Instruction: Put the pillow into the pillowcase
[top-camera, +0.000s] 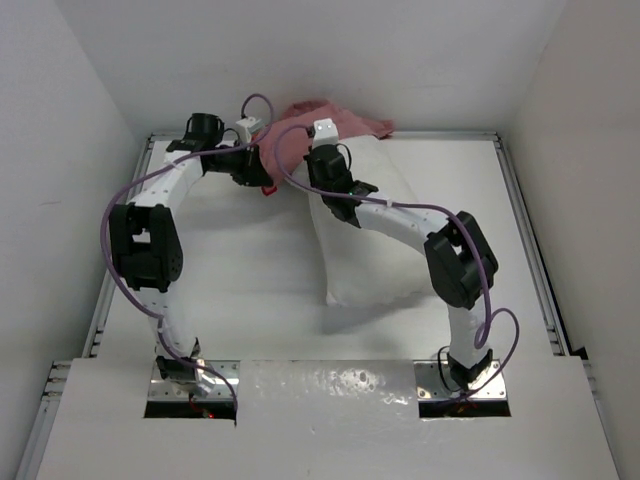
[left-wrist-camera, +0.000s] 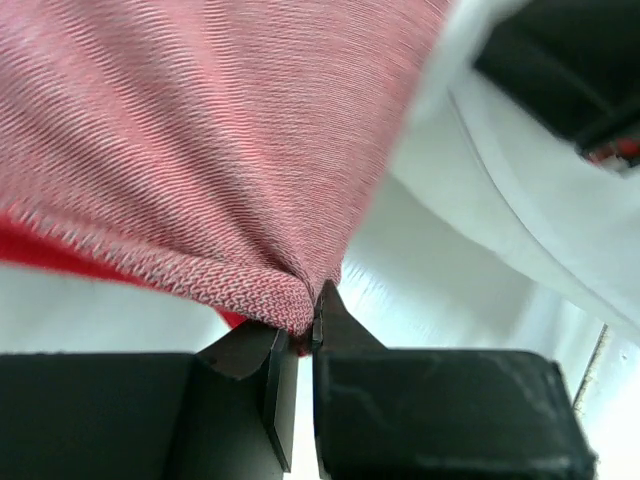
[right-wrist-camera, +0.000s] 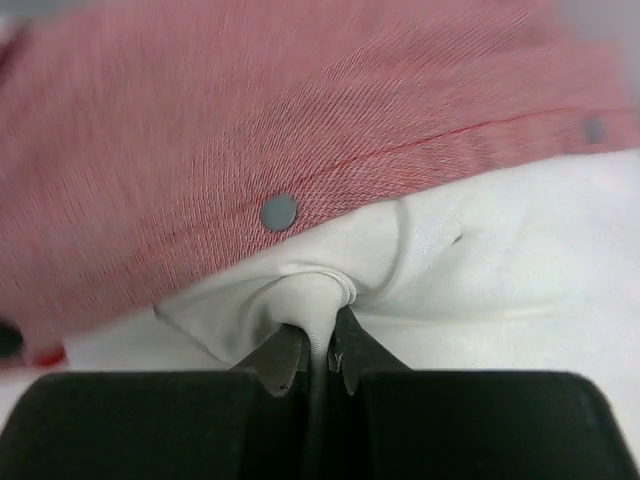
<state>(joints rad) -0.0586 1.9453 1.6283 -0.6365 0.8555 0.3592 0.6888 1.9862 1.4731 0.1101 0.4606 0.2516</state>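
Note:
The white pillow lies lengthwise in the middle of the table, its far end under the pink-red pillowcase bunched at the back edge. My left gripper is shut on a fold of the pillowcase's edge; the faded pink fabric hangs over it. My right gripper is shut on a pinch of the pillow's white cover, just below the pillowcase's hem, which carries grey snap buttons. The printed faces are hidden.
White walls enclose the table on three sides. Metal rails run along the left and right table edges. Purple cables loop from both arms. The arm bases sit at the near edge.

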